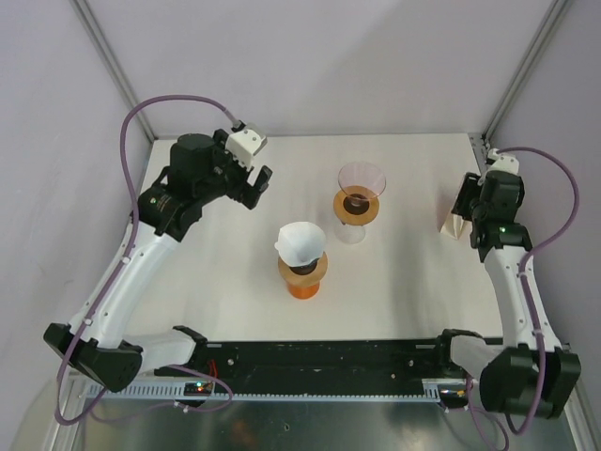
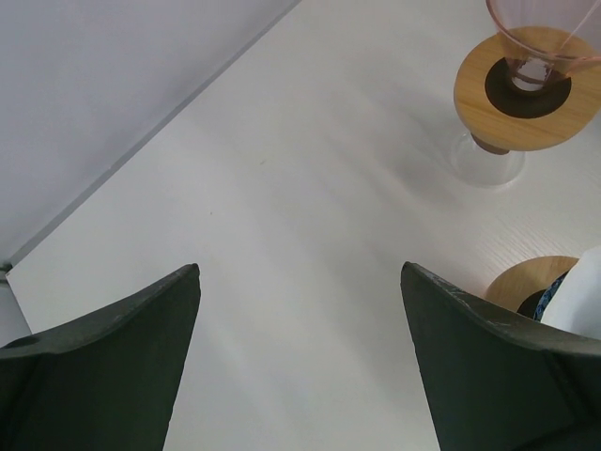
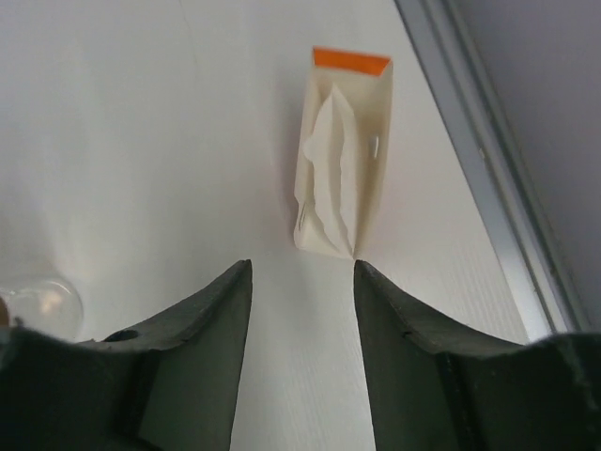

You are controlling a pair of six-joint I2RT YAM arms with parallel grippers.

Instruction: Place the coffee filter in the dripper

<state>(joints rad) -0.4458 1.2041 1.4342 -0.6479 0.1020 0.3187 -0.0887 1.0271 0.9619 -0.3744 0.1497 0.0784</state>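
From above, the right gripper [image 1: 467,218] covers most of the filter pack [image 1: 452,225] at the right edge of the table [image 1: 404,291], and its jaw gap is hard to read here. The white coffee filter [image 1: 300,241], a rumpled cone, sits in the orange dripper [image 1: 302,274] mid-table, near the pink glass dripper [image 1: 361,195]. The left gripper [image 1: 252,188] hangs spread and empty.

Left wrist: wide-apart fingers over bare table. The filter is cut off behind one finger and the pink dripper is cropped on top.

Right wrist: the fingers are parted and grip nothing. The pack lies just beyond the tips, paper bulging out.
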